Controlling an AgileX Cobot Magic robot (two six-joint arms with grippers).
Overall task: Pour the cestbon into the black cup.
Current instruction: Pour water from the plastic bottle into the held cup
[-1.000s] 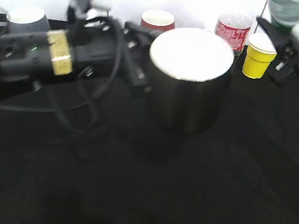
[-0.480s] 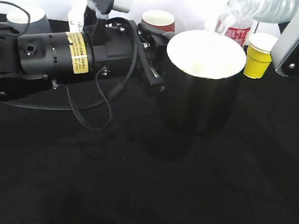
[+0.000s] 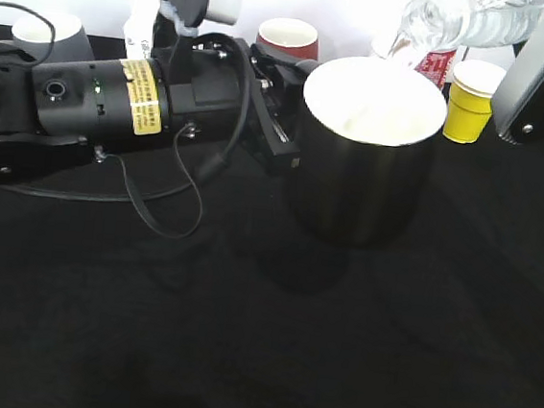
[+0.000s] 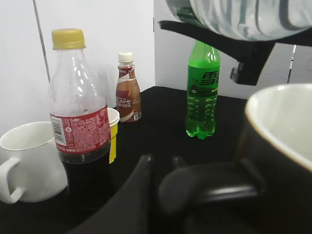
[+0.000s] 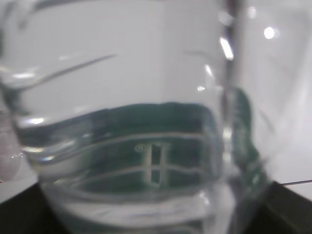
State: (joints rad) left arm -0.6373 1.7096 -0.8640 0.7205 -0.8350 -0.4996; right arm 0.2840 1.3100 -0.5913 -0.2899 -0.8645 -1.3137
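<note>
On the black table (image 3: 238,355) before a white wall, the right gripper's fingers, hidden so I cannot tell their state, tip the light, squashy cestbon (image 3: 463,18) mouth-down above the black cup (image 3: 363,160), whose handle the left gripper (image 4: 161,195) clasps, best held mid-body.

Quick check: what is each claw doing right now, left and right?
Left claw: closed on the black cup at its handle.
Right claw: out of sight behind the tilted cestbon; it appears to hold it over the cup.
</note>
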